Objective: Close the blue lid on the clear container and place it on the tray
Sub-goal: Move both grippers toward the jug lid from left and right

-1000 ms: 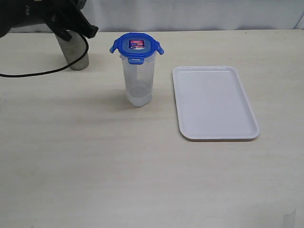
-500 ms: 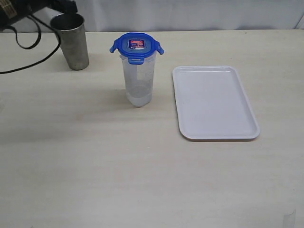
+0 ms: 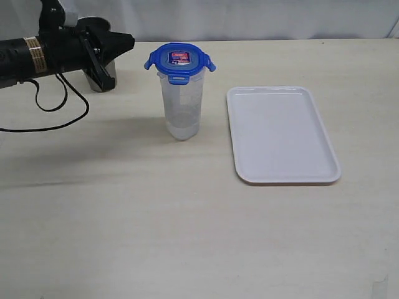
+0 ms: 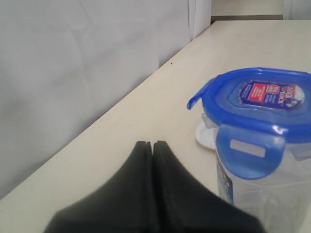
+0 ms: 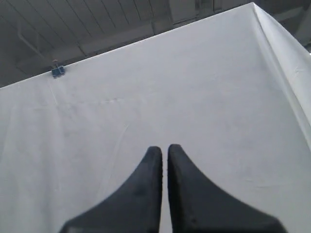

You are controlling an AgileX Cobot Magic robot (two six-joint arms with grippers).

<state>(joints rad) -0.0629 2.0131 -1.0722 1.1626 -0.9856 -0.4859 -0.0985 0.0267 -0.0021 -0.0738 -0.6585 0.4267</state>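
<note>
In the exterior view, the container [image 3: 182, 106] stands with the lid [image 3: 179, 60] on top. The tray [image 3: 282, 134] lies to its right, a little apart. The left gripper [image 3: 129, 42] hangs to its left, near the lid. In the left wrist view, that gripper [image 4: 152, 145] is pressed tight together, holding nothing, beside the container [image 4: 265, 194]. In the right wrist view, the right gripper [image 5: 164, 150] is nearly together, holding nothing.

The clear container [image 3: 182, 109] stands upright with the blue lid [image 3: 179, 61] on top; its side tabs appear flared outward. The tray [image 3: 282, 134] lies apart on its right. The left gripper [image 3: 129, 42] hovers near the lid without touching it, partly hiding a steel cup [image 3: 103, 80].
</note>
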